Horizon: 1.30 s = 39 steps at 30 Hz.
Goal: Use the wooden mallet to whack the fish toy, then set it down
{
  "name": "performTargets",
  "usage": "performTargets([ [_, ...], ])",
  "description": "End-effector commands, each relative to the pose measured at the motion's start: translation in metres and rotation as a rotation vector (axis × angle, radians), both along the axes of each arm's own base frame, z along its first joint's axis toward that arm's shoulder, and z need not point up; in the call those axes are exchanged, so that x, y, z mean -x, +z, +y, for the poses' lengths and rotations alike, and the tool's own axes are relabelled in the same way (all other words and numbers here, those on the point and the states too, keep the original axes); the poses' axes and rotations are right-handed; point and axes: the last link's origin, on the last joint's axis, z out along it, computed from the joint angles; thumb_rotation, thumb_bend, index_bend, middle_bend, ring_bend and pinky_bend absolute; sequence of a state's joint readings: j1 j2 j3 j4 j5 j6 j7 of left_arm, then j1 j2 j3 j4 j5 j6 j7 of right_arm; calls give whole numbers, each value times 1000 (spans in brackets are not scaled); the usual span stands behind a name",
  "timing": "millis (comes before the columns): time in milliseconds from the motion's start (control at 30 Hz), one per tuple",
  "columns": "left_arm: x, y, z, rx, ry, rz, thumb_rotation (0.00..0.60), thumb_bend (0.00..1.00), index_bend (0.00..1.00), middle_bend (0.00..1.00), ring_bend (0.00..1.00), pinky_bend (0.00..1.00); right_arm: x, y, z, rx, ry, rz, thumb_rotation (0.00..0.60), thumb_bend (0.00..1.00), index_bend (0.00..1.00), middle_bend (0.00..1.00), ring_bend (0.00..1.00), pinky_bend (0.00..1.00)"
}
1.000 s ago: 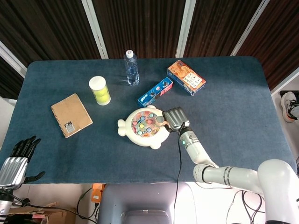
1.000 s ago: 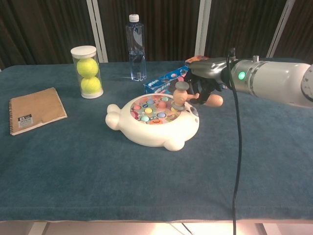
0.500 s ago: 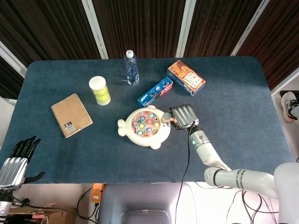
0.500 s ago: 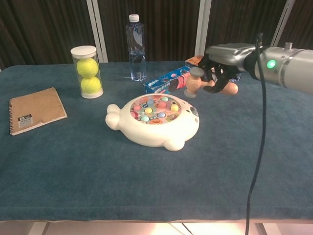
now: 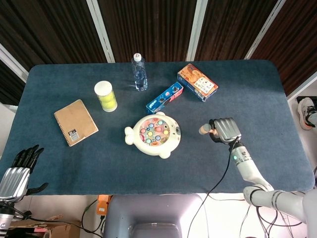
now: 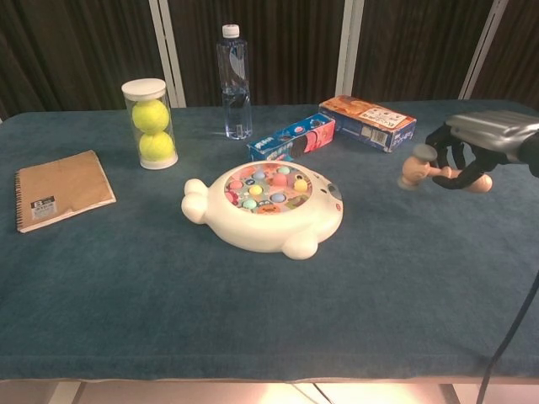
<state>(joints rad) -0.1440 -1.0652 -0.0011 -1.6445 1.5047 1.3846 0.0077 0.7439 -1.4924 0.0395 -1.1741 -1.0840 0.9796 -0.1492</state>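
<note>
Toward the right edge of the counter the blue cloth lies bare on every side of the right hand; the fish toy sits near the middle, well apart from that hand, with bare cloth between them and along the near edge; the far edge carries a water bottle, a blue snack box and an orange box, while a tube of tennis balls and a notebook sit toward the left edge. In the chest view the right hand hangs above the cloth, fingers curled around the handle of the wooden mallet; the mallet lies roughly level, its head pointing toward the toy. The left hand rests off the near left corner, fingers spread and holding nothing. The toy is cream, fish-shaped, tail to the left, with coloured pegs on its round top.
</note>
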Motion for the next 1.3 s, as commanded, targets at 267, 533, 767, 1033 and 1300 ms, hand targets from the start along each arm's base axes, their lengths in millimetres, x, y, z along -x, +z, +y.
performTargets([
  [267, 0, 0, 1, 3, 3, 0, 600, 78, 0, 0, 0, 78, 31, -23, 6, -43, -13, 0, 600, 531, 839, 776, 623, 676],
  [533, 1, 0, 1, 4, 5, -1, 600, 78, 0, 0, 0, 78, 37, -25, 4, -43, -26, -42, 600, 523, 664, 625, 522, 600],
  [767, 1, 0, 0, 5, 5, -1, 600, 78, 0, 0, 0, 78, 44, -23, 3, -46, -37, -67, 600, 499, 483, 486, 406, 545],
  [1033, 1, 0, 0, 6, 5, -2, 600, 78, 0, 0, 0, 78, 47, -23, 3, -54, -43, -75, 600, 484, 434, 443, 369, 517],
  [1300, 1, 1, 0, 4, 4, -3, 600, 78, 0, 0, 0, 78, 49, -22, 4, -55, -46, -78, 600, 446, 394, 415, 354, 505],
])
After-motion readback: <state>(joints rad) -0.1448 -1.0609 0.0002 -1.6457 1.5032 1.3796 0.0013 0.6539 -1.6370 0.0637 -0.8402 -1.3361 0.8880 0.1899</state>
